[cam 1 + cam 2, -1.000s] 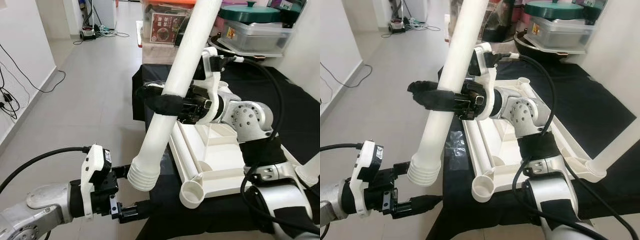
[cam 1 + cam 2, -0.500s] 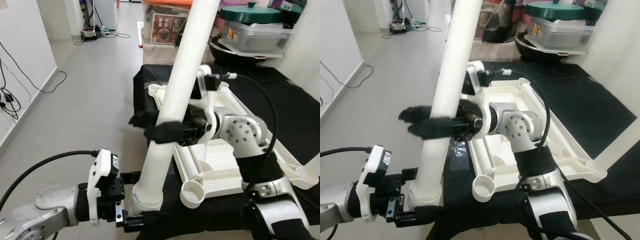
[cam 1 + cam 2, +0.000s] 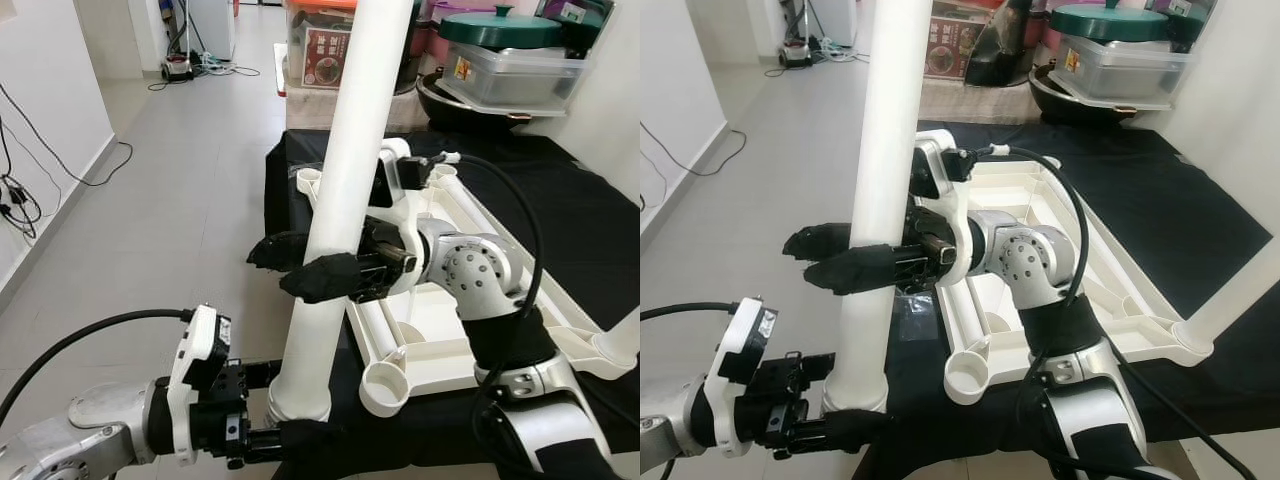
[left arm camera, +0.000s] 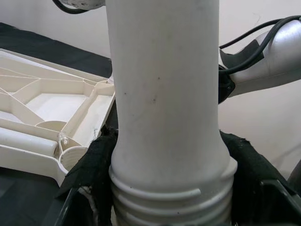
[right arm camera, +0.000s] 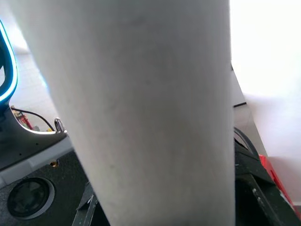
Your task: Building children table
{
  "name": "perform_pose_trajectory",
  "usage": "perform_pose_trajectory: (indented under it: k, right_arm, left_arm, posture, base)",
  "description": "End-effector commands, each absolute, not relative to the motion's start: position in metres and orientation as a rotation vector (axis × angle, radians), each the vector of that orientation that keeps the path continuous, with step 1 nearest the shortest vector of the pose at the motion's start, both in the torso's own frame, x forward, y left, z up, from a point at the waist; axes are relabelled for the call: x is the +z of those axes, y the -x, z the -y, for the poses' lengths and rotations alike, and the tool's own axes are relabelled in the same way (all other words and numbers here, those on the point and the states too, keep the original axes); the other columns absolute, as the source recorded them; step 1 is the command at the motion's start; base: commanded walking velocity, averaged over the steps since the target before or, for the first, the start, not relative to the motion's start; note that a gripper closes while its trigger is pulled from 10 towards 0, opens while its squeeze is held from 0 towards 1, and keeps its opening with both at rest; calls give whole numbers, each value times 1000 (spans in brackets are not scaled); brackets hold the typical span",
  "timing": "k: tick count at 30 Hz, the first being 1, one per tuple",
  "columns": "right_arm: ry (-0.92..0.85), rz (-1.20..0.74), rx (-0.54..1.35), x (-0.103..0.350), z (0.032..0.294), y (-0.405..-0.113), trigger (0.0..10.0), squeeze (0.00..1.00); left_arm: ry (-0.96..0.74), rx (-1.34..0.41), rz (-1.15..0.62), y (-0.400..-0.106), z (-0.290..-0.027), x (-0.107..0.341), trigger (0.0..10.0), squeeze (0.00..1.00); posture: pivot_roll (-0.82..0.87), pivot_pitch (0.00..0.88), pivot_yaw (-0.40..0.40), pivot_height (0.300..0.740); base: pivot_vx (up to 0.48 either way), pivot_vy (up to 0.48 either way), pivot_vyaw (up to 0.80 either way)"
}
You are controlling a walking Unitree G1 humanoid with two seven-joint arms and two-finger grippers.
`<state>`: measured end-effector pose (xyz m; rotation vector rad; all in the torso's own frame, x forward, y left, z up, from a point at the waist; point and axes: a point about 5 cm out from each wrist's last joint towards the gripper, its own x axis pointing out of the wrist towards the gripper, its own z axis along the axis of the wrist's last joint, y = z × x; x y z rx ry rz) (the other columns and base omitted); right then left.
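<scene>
Left pincer [image 3: 300,437] clamps the ribbed foot of the white table leg [image 3: 345,190], low and near; right pincer [image 3: 300,268] grips the same leg midway up. The leg stands nearly upright, left of the upturned white tabletop [image 3: 440,330] on the black counter [image 3: 580,240]. I'd steer the ribbed end squarely over the near corner socket [image 3: 383,388] before pushing.

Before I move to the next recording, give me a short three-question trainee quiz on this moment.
1. True or false: the long white plastic table leg lies flat on the floor.
2. Which gripper is at the leg's ribbed lower end: A left gripper, B right gripper?
3. Fill in: the upturned white plastic tabletop rests on a ____ cloth.

Key: 1 false, it stands nearly upright. 2 A. 3 black.
</scene>
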<state>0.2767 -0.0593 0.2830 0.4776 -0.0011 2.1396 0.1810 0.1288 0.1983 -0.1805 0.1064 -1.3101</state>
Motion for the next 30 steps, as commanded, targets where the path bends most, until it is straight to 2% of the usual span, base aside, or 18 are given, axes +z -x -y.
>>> perform_pose_trajectory:
  k: [1,3,4,6,7,12,13,17,18,20,22,23,25,27,30]
  right_arm:
    - [-457,31,2151,288,60,-277,0,0]
    - [-446,46,2138,290,61,-278,0,0]
    - [-376,52,2051,289,60,-284,5882,0]
    - [-342,40,2013,288,58,-285,5882,0]
    - [-322,30,1991,287,57,-286,10000,0]
    - [-323,27,1954,285,56,-288,10000,0]
    - [-321,32,1916,285,55,-290,10000,1000]
    - [-317,45,1809,286,52,-295,10000,1000]
    - [-348,44,1752,286,52,-298,10000,0]
    - [-371,40,1720,286,52,-299,10000,0]
    - [-421,50,1656,287,52,-302,10000,0]
    - [-448,27,1596,283,51,-305,10000,0]
    - [-448,27,1596,283,51,-305,10000,0]
    - [-535,-24,1477,272,45,-310,10000,0]
    - [-622,-61,1381,262,36,-314,10000,0]
  left_arm:
    - [180,-1300,-114,-181,-131,197,0,0]
    - [179,-1299,-115,-181,-131,196,0,0]
    - [178,-1291,-114,-182,-131,196,0,0]
    - [176,-1288,-113,-182,-131,196,0,0]
    - [176,-1286,-112,-182,-131,196,0,0]
    - [168,-1280,-114,-182,-132,196,0,0]
    - [156,-1264,-115,-184,-134,195,0,0]
    - [118,-1185,-99,-191,-142,195,0,0]
    - [73,-1096,-90,-200,-148,194,0,0]
    - [44,-1036,-84,-205,-153,194,0,0]
    - [-55,-834,-85,-223,-165,192,0,0]
    - [-162,-713,-98,-233,-172,188,0,0]
    - [-162,-713,-98,-233,-172,188,0,0]
    - [-318,-525,-101,-250,-178,187,0,0]
    - [-405,-394,-98,-263,-178,185,0,0]
  posture:
    - [121,0,-79,740]
    - [118,0,-77,740]
    - [118,0,-77,740]
    - [118,0,-77,740]
    - [118,0,-77,740]
    - [114,0,-76,740]
    - [114,0,-76,740]
    - [113,0,-76,740]
    - [110,0,-74,740]
    - [110,0,-74,740]
    - [109,0,-73,740]
    - [109,0,-73,740]
    - [109,0,-73,740]
    - [114,0,-81,740]
    - [109,0,-81,740]
  base:
    - [0,0,0]
    - [0,0,0]
    - [0,0,0]
    - [0,0,0]
    - [0,0,0]
    - [0,0,0]
    - [0,0,0]
    - [0,0,0]
    - [0,0,0]
    - [0,0,0]
    - [0,0,0]
    - [0,0,0]
    - [0,0,0]
    - [0,0,0]
    - [0,0,0]
